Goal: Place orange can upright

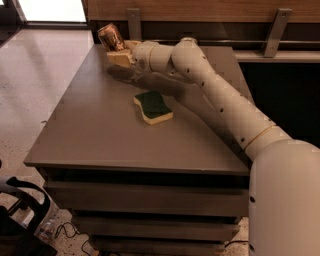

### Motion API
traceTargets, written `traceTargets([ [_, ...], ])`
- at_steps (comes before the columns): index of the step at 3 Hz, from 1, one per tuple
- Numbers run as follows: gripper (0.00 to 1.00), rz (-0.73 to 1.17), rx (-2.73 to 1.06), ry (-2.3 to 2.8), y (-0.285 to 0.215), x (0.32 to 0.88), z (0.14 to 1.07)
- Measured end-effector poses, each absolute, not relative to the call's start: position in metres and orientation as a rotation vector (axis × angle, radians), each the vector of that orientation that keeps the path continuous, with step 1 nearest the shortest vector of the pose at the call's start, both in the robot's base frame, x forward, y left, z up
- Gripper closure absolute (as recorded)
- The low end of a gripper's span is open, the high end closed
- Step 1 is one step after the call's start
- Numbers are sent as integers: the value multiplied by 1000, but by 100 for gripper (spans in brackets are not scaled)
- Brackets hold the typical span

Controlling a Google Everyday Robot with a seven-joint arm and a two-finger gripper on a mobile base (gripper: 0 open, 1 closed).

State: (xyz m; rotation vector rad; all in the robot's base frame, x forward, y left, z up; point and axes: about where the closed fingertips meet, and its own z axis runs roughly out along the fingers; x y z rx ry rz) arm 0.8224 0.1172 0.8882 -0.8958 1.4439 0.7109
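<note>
In the one camera view, we are looking down across a grey worktop (100, 135) whose front is showing stacked drawer-like panels below its edge. Our white arm (220, 100) is reaching from the lower right corner of the picture diagonally toward the far left corner of the worktop. At its end, the gripper (118, 50) is sitting over that far left corner, and its tan fingers (120, 58) are pinching the orange can (111, 37).

The orange can is being held at the far left corner, above the surface rather than standing on it. It is leaning, with its shiny upper end pointing up and to the left, so it is not upright. Its coppery side is catching the light, and its lower part is meeting the tan fingers. A dark shadow is lying on the worktop just beneath the wrist.

A sponge (153, 107), green on top with a yellow base, is lying flat near the middle of the worktop, well apart from the orange can and just beside the arm's forearm. Behind the worktop a wooden wall (210, 10) is running across the picture with metal brackets fixed to it. To the left, a pale speckled floor (35, 80) is shining under bright light. At the lower left corner we are seeing part of a black object (20, 210) on the floor; we cannot tell what it is.
</note>
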Motion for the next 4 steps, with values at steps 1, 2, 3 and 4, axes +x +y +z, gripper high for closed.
traceTargets([
  [1,100,701,-897,1428,114,818,896],
  [2,100,677,-932,1458,116,813,904],
  [3,100,645,-976,1534,115,812,910],
  [4,100,635,-1002,1594,113,811,906],
])
